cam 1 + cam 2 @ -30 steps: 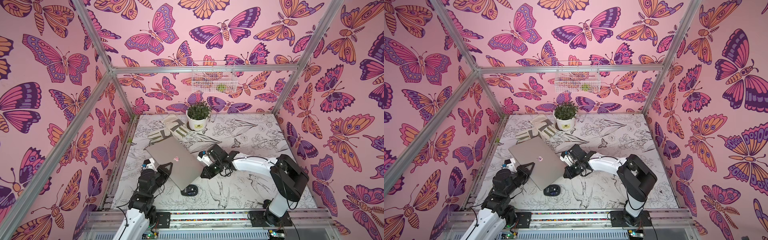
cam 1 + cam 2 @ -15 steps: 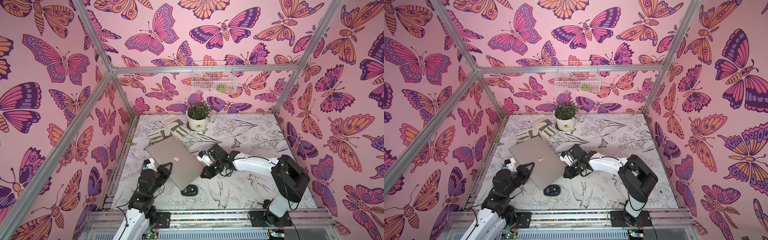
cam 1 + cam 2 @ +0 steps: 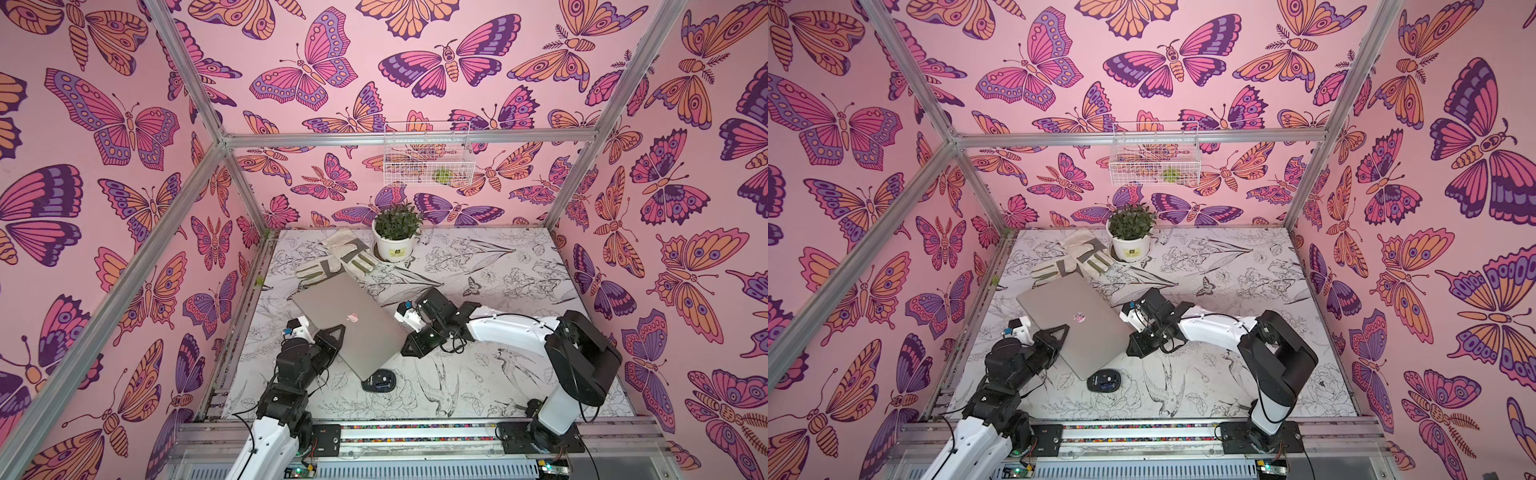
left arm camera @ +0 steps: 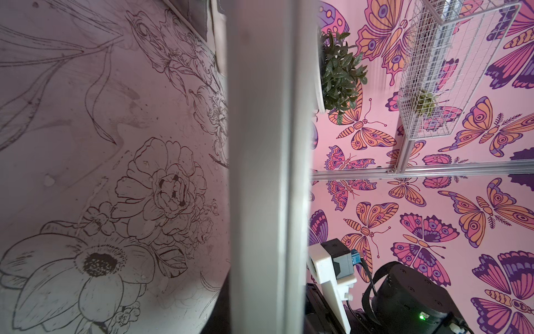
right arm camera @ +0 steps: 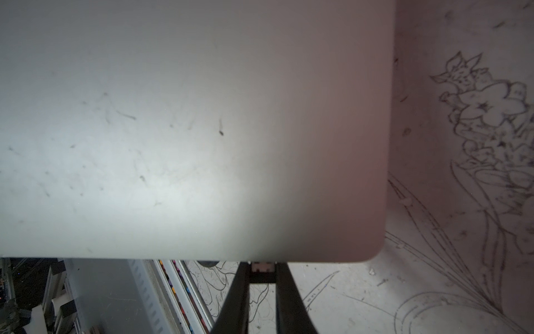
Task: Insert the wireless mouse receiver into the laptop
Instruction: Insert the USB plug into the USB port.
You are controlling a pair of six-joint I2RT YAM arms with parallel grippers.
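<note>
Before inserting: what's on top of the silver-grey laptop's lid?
Only the black upper finger of the left end effector, by one edge; the laptop lid beneath it is hidden.

The thin silver-grey rectangular laptop (image 5: pixel 202 130) has a smooth, matt metal lid with faint dark scuffs, filling the upper left of the right wrist view. At its lower edge, the tiny wireless mouse receiver (image 5: pixel 261 267) shows a dull metal-looking plug. The tabletop (image 3: pixel 478 266) is a matt white sheet, line-printed and smudged. The black oval mouse (image 3: pixel 379 380) looks like smooth plastic, and the pale gloves (image 3: pixel 332 262) like cloth.

Lab cell: aluminium frame (image 3: pixel 332 139), butterfly walls (image 3: pixel 120 124)
</note>
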